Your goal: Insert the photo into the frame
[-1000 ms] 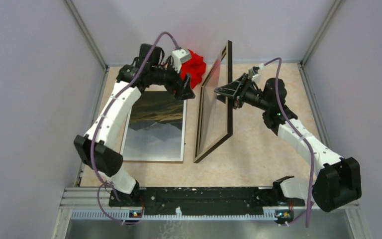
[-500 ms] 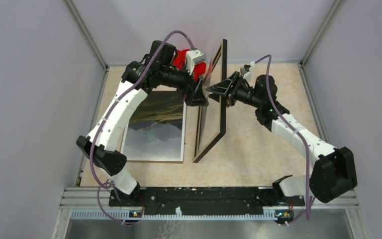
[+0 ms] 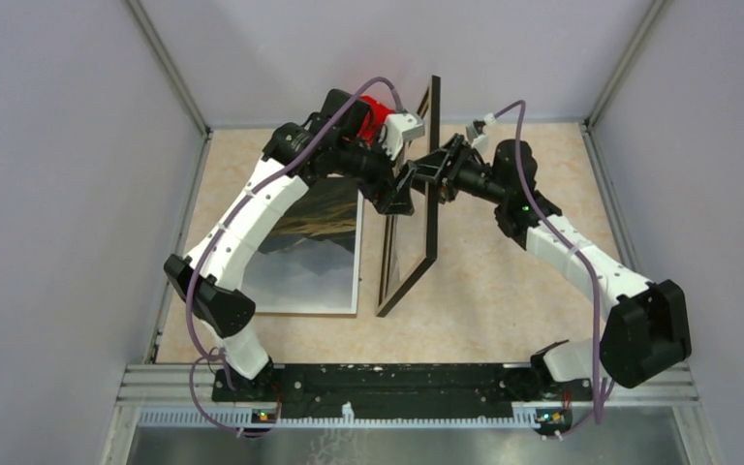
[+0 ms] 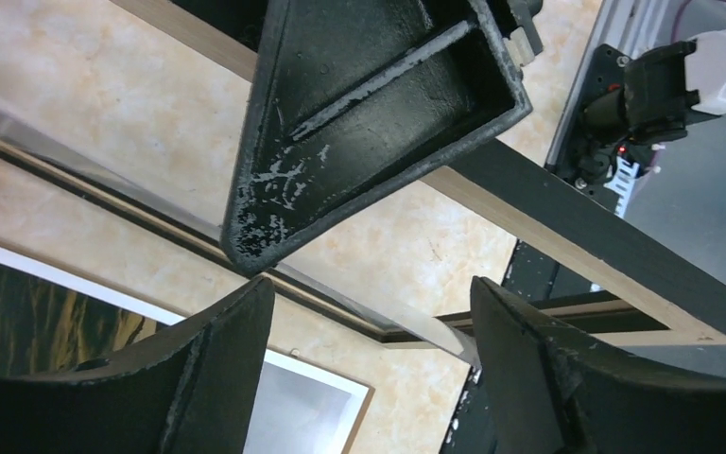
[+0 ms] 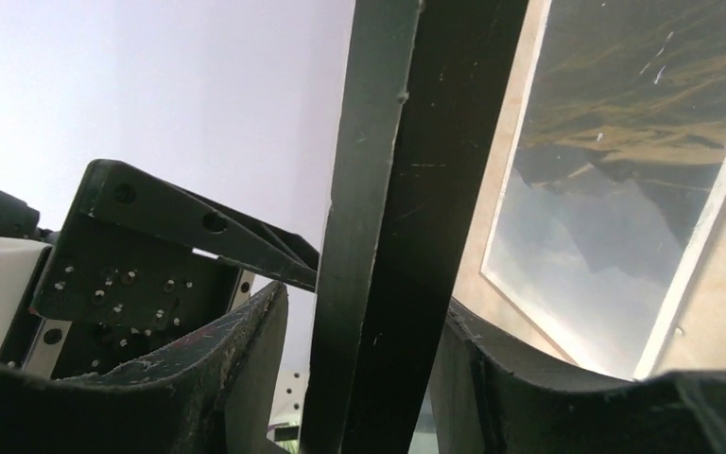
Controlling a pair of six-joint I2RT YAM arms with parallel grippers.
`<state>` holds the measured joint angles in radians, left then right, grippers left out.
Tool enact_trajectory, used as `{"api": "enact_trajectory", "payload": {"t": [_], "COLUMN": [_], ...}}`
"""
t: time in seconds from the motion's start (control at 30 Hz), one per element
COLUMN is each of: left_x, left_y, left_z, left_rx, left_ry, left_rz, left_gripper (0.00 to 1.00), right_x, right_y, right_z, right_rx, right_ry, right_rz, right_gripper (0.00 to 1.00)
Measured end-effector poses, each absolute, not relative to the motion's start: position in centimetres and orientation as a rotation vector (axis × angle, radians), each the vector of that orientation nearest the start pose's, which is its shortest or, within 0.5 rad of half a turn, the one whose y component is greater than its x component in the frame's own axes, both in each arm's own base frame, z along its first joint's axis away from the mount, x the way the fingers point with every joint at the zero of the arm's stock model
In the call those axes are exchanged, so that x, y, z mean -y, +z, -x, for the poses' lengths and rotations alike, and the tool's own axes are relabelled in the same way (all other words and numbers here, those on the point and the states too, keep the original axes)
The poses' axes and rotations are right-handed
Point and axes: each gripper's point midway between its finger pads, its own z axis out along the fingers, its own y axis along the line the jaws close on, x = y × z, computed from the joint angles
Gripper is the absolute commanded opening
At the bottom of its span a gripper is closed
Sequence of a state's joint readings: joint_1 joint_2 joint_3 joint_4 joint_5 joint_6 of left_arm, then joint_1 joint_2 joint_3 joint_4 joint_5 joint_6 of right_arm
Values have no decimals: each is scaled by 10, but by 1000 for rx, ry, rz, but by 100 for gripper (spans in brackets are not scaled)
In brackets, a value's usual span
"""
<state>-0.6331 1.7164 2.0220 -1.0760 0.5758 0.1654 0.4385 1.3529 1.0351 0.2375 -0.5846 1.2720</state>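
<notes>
The frame stands on its long edge in the middle of the table, nearly upright. My right gripper is shut on its upper black bar, with a finger on each side. My left gripper is open and empty, close against the frame's left face, opposite the right gripper. In the left wrist view the frame's bar and glass edge run past my open fingers. The photo lies flat, picture up, on the table left of the frame. Its white corner shows below my left gripper.
A red cloth bundle lies at the back behind the left arm. Grey walls close in on the left, back and right. The black base rail runs along the near edge.
My left arm swung right, from above the photo's far end to the frame's left face. My right gripper shifted left and brought the frame's upper bar with it.
</notes>
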Motion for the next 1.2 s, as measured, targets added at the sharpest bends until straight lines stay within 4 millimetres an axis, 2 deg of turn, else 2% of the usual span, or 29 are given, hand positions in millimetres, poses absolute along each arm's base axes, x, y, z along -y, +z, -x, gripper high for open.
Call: {"api": "enact_trajectory", "payload": {"t": [0.13, 0.27, 0.5, 0.57, 0.63, 0.73, 0.8, 0.9, 1.03, 1.13, 1.2], "left_x": [308, 301, 286, 283, 279, 274, 270, 267, 264, 262, 261], "left_y": [316, 313, 310, 310, 309, 305, 302, 301, 309, 327, 338], "left_z": [-283, -291, -296, -297, -299, -303, -306, -309, -306, -304, -304], "left_rx": [-2048, -2061, -2077, -2082, -2088, -2108, -2125, -2132, -2109, -2050, -2012], "left_ry": [-816, -738, -634, -610, -581, -538, -507, -479, -479, -482, -481], "left_rz": [-1177, -1161, -1140, -1130, -1121, -1097, -1077, -1058, -1038, -1014, -999], "left_gripper": [64, 55, 34, 27, 14, 2, 0, 0, 0, 0, 0], "right_x": [-292, -292, -291, -288, -283, -267, -251, -223, -206, -200, -197], "right_y": [319, 319, 321, 320, 317, 314, 309, 288, 270, 260, 246], "right_z": [-317, -317, -315, -316, -315, -316, -316, -310, -301, -291, -281], "right_rx": [-1969, -1980, -2001, -2004, -2023, -2037, -2051, -2128, -2209, -2250, -2289], "right_ry": [1680, 1665, 1645, 1636, 1621, 1582, 1535, 1422, 1360, 1324, 1292], "right_rz": [-279, -269, -244, -237, -238, -250, -262, -285, -318, -280, -258], "right_gripper": [54, 57, 59, 59, 58, 54, 48, 33, 21, 15, 14]}}
